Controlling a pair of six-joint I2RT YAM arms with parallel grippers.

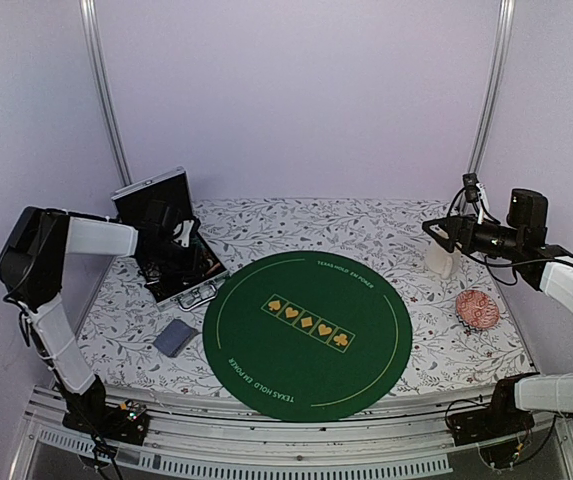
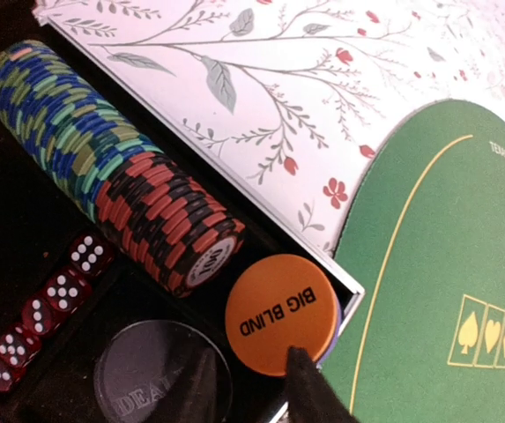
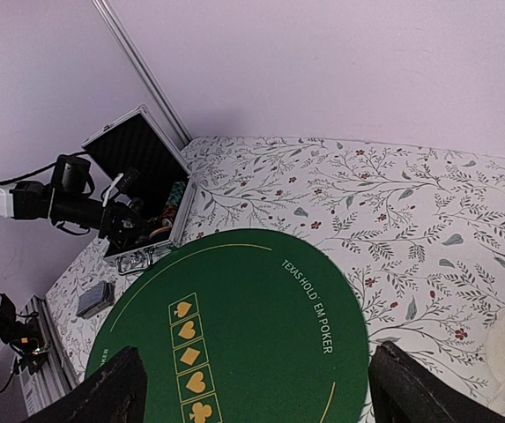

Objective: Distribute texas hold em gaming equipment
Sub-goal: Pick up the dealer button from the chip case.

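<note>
Though barely in frame, left tool (image 2: 250, 389) seemingly closing, one fingertip (image 2: 312, 392) over the orange disc (image 2: 274, 308).

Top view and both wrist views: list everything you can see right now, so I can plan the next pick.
mat: one, green, table centre
case: one, silver, black inside, open, left of mat
chips: one long row, blue, green, red-black, in case
Big Blind disc: one, orange, in case at the row's end
dealer disc: one, clear, in case beside the orange one
dice: at least four, red, in case
cards: one deck, grey-blue, on cloth left of mat
mug: one, white, right of mat
pink object: one, right of mat, kind unclear
cloth: one, white floral, over table
left fingers: black, in case at Big Blind disc's edge
right fingers: black, wide apart, above the table's right side
</note>
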